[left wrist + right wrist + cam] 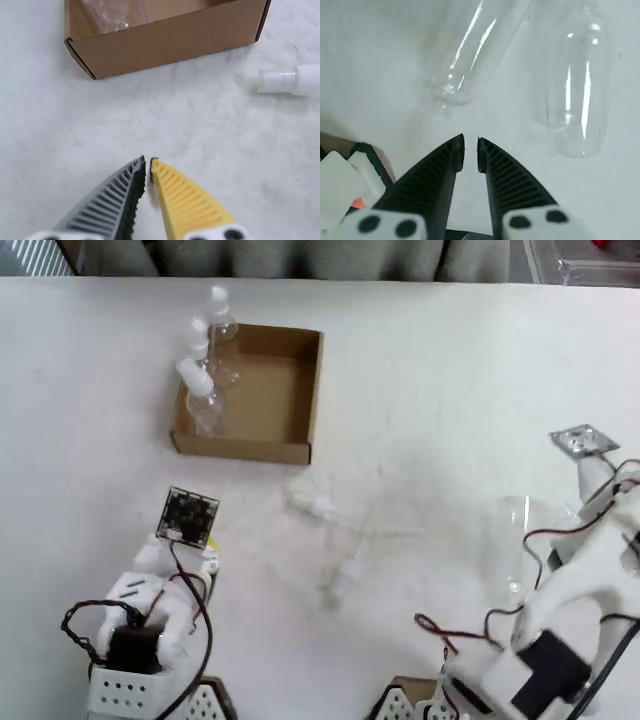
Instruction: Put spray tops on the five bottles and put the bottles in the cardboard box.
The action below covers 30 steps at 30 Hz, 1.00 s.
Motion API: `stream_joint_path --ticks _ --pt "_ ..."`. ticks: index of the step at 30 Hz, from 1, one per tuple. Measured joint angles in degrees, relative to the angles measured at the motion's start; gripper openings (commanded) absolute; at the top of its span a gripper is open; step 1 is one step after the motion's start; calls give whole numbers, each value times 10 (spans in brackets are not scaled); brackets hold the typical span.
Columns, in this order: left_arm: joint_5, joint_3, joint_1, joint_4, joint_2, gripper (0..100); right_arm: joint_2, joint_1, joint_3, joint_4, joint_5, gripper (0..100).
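**A:** Where's everything?

**B:** Three capped bottles (203,390) stand in the cardboard box (240,448), upper left of the high view. Two loose spray tops (312,505) lie mid-frame on the white table (450,370). Two bare bottles (580,85) lie at the right edge, just ahead of the right gripper (471,145).

**A:** Pincers?

**B:** The right one is all but closed, a narrow slit on nothing. The left gripper (148,162) is pressed together, empty, near the box.

**A:** How will a bottle handle?

**B:** Clear thin plastic, so probably light, slick and round — apt to roll or squirt free. I'd clamp across the body below the neck. The tops look small and hard, with a thin trailing tube — pinch the head.
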Motion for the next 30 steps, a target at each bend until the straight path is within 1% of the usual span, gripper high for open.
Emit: stream_joint_path --ticks 5,9,14,18,21,25,30 --pt "0 0 0 0 0 22 -114 0 152 -85 17 15" --pt "0 0 0 0 0 22 -140 3 230 -162 18 15" --pt "0 0 0 0 0 22 -105 30 245 -213 20 15" --pt "0 0 0 0 0 22 -35 37 245 -252 20 15" --pt "0 0 0 0 0 22 -4 35 245 -261 20 15" --pt "0 0 0 0 0 22 14 6 245 -262 16 15" --pt "0 0 0 0 0 22 15 -47 264 -262 -34 15"
